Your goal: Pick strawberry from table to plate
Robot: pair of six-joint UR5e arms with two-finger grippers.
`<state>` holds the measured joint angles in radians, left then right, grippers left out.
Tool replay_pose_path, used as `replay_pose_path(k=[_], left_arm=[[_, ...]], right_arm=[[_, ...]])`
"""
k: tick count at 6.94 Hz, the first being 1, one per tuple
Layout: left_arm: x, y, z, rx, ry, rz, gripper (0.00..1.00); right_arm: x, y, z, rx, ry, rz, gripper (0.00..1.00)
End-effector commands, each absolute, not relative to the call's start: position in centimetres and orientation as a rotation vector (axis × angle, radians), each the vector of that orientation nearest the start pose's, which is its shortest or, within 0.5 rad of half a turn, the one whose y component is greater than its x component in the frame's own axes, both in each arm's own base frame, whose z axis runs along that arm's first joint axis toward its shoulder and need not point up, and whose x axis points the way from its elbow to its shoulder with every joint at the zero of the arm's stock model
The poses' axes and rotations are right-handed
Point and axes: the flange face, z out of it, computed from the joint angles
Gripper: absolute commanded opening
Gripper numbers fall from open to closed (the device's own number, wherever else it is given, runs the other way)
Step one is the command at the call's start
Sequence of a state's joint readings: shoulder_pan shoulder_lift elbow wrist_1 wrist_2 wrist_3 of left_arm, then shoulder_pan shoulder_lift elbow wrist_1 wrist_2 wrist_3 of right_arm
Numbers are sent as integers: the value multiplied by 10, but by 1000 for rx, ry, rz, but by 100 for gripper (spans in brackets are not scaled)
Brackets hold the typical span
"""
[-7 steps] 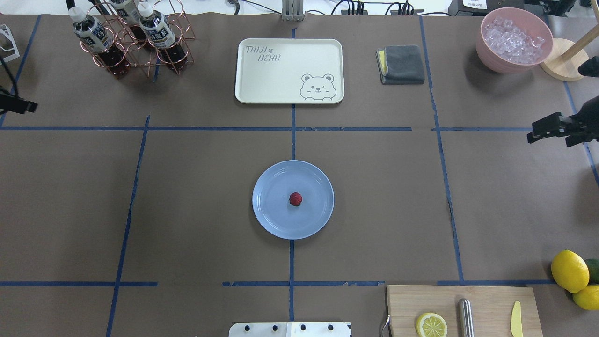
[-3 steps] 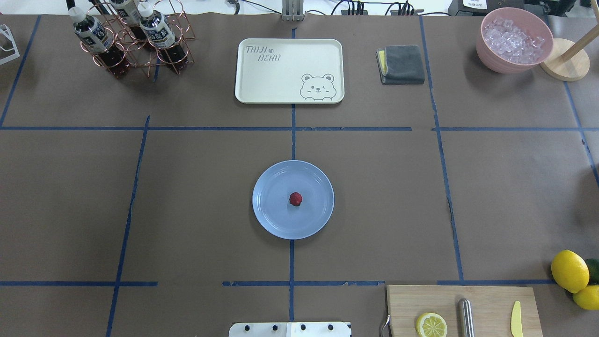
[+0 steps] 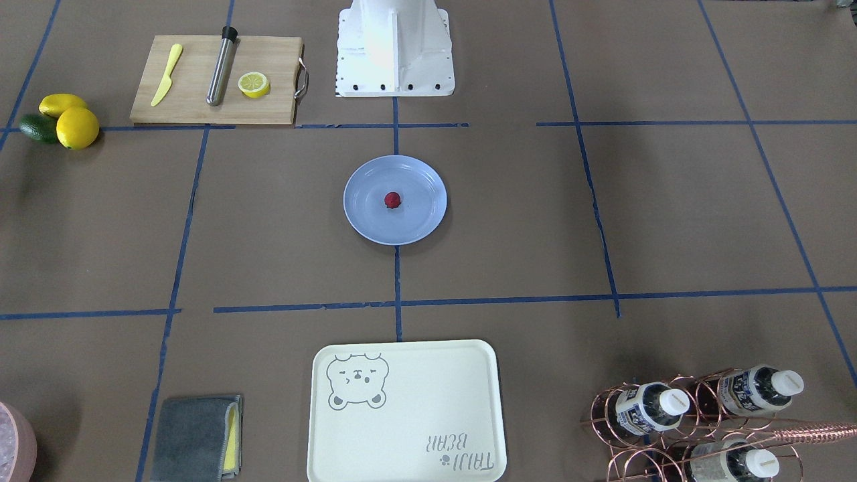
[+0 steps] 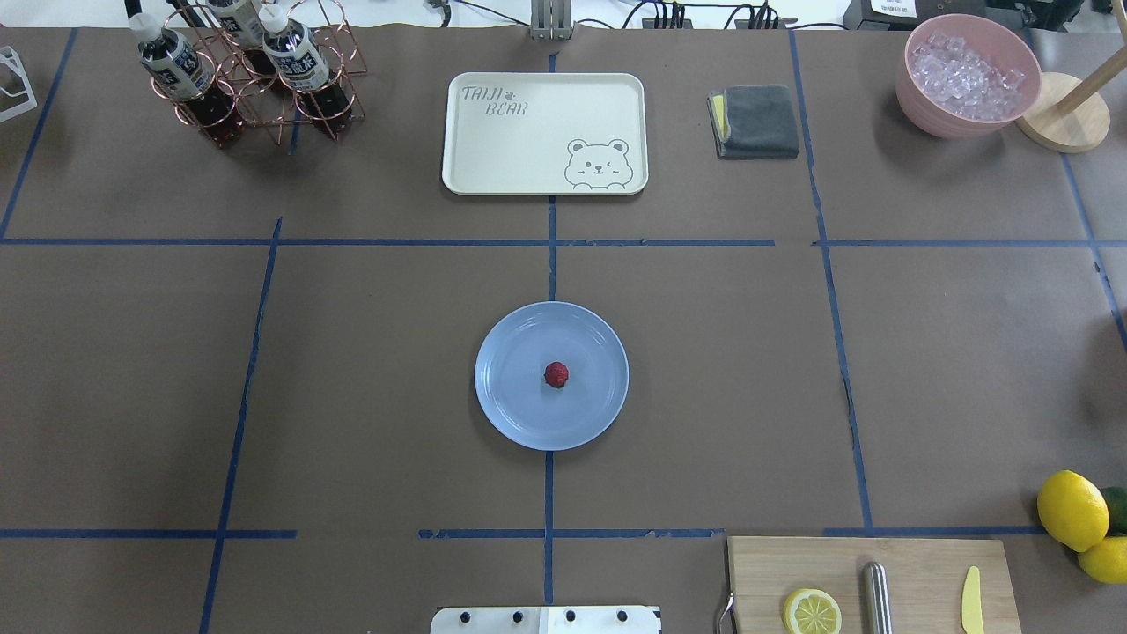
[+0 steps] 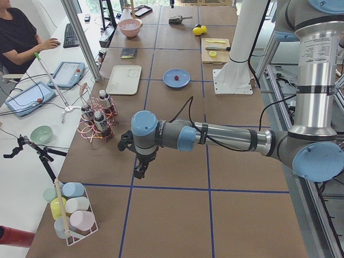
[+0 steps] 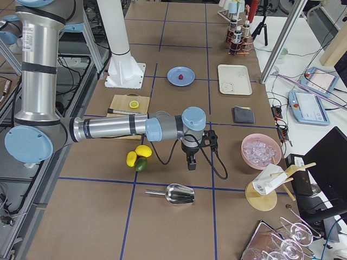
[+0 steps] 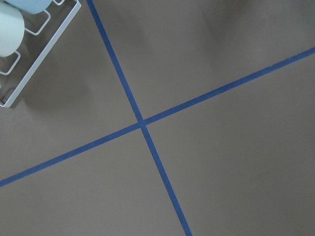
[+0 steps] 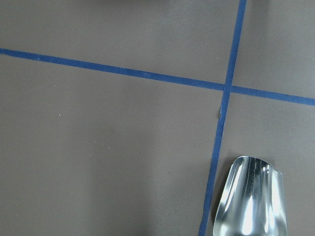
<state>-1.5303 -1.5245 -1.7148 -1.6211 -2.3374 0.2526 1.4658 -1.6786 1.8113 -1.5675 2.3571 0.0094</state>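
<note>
The small dark red strawberry [image 4: 556,375] [image 3: 392,199] lies near the middle of the light blue plate [image 4: 511,414] [image 3: 365,227], which rests on the brown table [image 4: 352,352] at its centre. No gripper shows in the overhead or front views. The exterior left view has my left gripper [image 5: 140,171] pointing down over a bare stretch of table, far from the plate [image 5: 183,81]. My right gripper [image 6: 191,162] shows best in the exterior right view, hanging over the table beside the lemons. I cannot tell whether either gripper is open or shut.
A cream bear tray [image 4: 544,132], a copper bottle rack [image 4: 255,75], a grey cloth [image 4: 755,121] and a pink bowl of ice [image 4: 968,75] line the far side. A cutting board [image 4: 867,581] and lemons [image 4: 1071,509] sit near right. A metal scoop [image 8: 251,199] lies below the right wrist.
Both grippers, seen a second ago at the overhead view's left and right edges, have drawn out of it sideways. The strawberry and plate have not moved.
</note>
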Motion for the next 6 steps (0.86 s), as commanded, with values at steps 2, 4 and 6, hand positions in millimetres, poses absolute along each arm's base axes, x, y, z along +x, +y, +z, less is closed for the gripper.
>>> replay_pose_path(k=[2,4,6], left_arm=[[-44,-478,615,135,772,193,100],[-42,-478,618,132,771,194,100],[-42,-478,618,139,772,202,100]], right_arm=[[25,-456,597,94,-776,-161,100],[24,-454,602,69,-790,-137,100],[23,-453,604,69,-790,-140,100]])
